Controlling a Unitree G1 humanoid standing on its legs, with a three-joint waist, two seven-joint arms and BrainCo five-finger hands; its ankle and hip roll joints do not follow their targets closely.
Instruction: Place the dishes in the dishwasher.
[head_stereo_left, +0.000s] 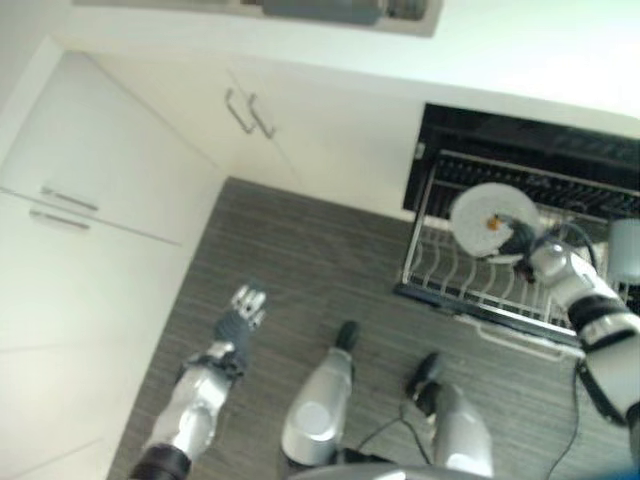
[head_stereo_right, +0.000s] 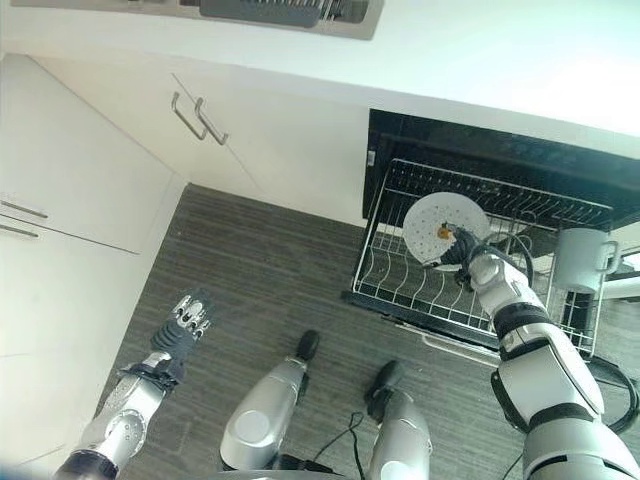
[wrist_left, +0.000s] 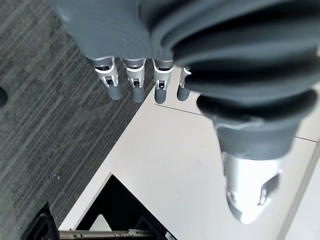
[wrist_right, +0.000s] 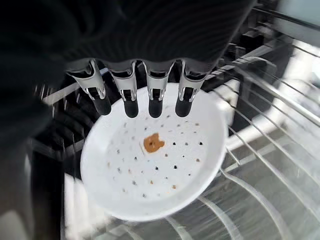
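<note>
One white plate (head_stereo_right: 445, 231), one grey mug (head_stereo_right: 582, 259), one wire dishwasher rack (head_stereo_right: 400, 285), four cupboard door handles (head_stereo_right: 198, 118), and two robot hands: left hand (head_stereo_right: 185, 322), right hand (head_stereo_right: 462, 247).

Dishwasher rack (head_stereo_right: 420, 290) pulled out over floor (head_stereo_right: 260, 270); front wire rows open, room there. White plate (head_stereo_right: 445, 230) by right hand (head_stereo_right: 462, 247) stands over rack middle, blocking it. Mug (head_stereo_right: 580, 260) sits at rack's right end, near right forearm. Cabinet doors (head_stereo_right: 80, 190) close off left side. Left hand (head_stereo_right: 185, 320) low over bare floor, fingers straight, well apart from rack.
</note>
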